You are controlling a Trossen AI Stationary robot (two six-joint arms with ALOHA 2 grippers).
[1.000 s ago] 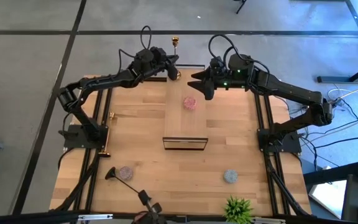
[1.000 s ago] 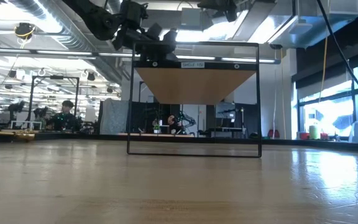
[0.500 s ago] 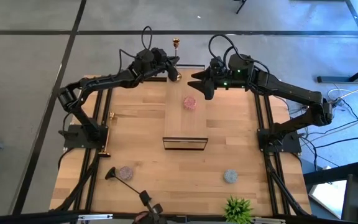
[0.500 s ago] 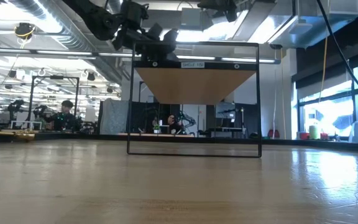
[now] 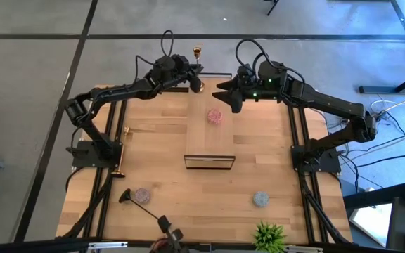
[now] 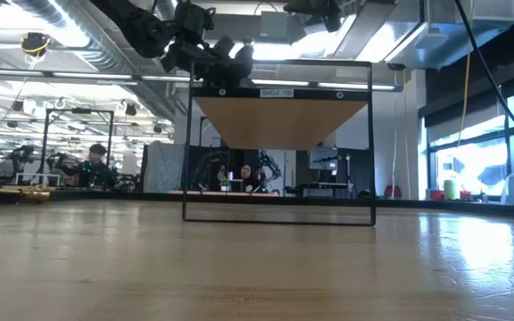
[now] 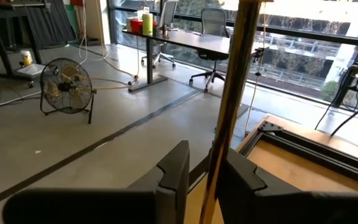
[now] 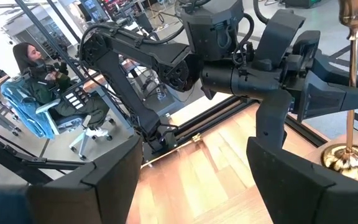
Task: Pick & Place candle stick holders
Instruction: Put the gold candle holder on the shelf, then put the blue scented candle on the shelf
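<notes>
A gold candlestick stands upright at the table's far edge, its stem between the left gripper's narrowly parted fingers. The right gripper hovers nearby, jaws wide and empty. The small label on the black frame is unreadable

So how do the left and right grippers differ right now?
The left gripper straddles the stem of an upright gold candlestick at the far edge of the table. The right gripper has nothing between its fingers. The left gripper's fingers stand close together, with a slim gap showing beside the stem, while the right gripper's are spread wide. Both hang near the far edge, facing each other.
</notes>
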